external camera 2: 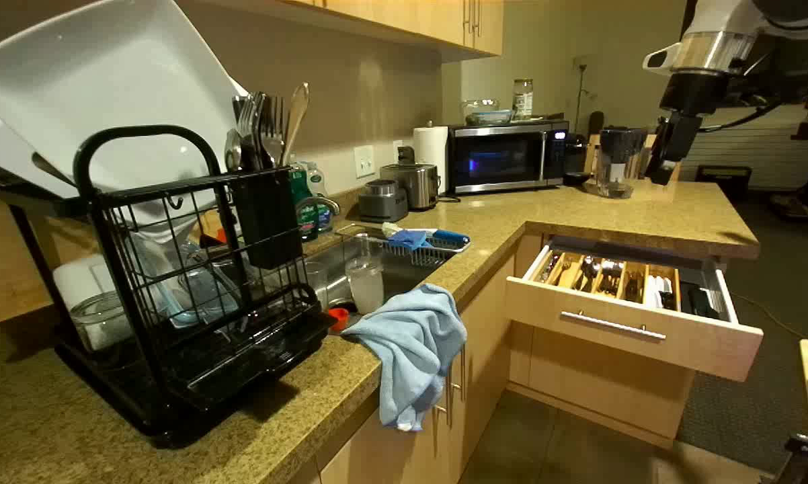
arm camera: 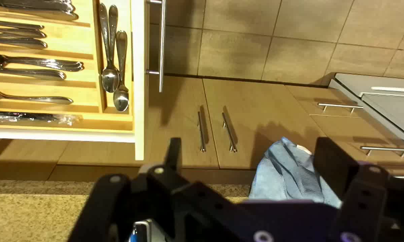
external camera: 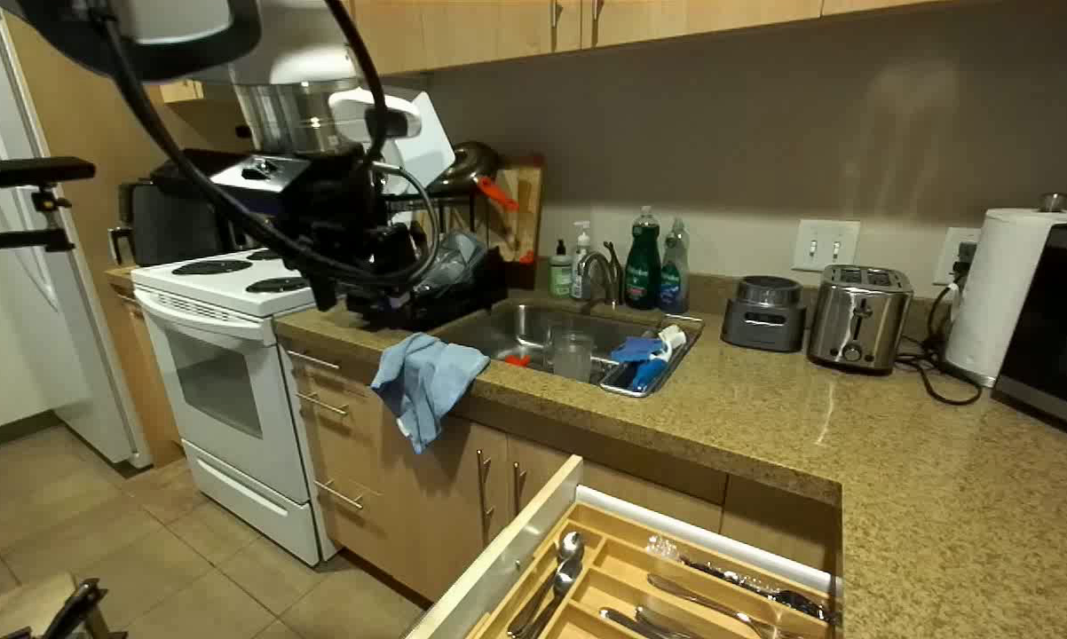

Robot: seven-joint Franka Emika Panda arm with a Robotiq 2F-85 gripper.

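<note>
My gripper (arm camera: 249, 141) is open and empty, its two black fingers wide apart in the wrist view. In both exterior views it hangs in the air above counter height (external camera: 356, 297) (external camera 2: 662, 168). A blue towel (arm camera: 286, 171) shows between and beyond the fingers, apart from them; it drapes over the counter's front edge by the sink in both exterior views (external camera: 429, 386) (external camera 2: 414, 356). An open drawer (external camera 2: 612, 326) holds a wooden cutlery tray (external camera: 591, 581) with spoons, forks and knives. In the wrist view, two spoons and another (arm camera: 121, 99) lie in the drawer's (arm camera: 140, 77) end compartment.
A sink (external camera: 529, 324) with cups and a wire caddy of brushes is set in the counter (external camera: 746, 417). A black dish rack (external camera 2: 195, 289) stands beside it. A toaster (external camera: 860, 318), microwave (external camera 2: 505, 158), pitcher (external camera 2: 619, 161) and white stove (external camera: 223, 373) are around.
</note>
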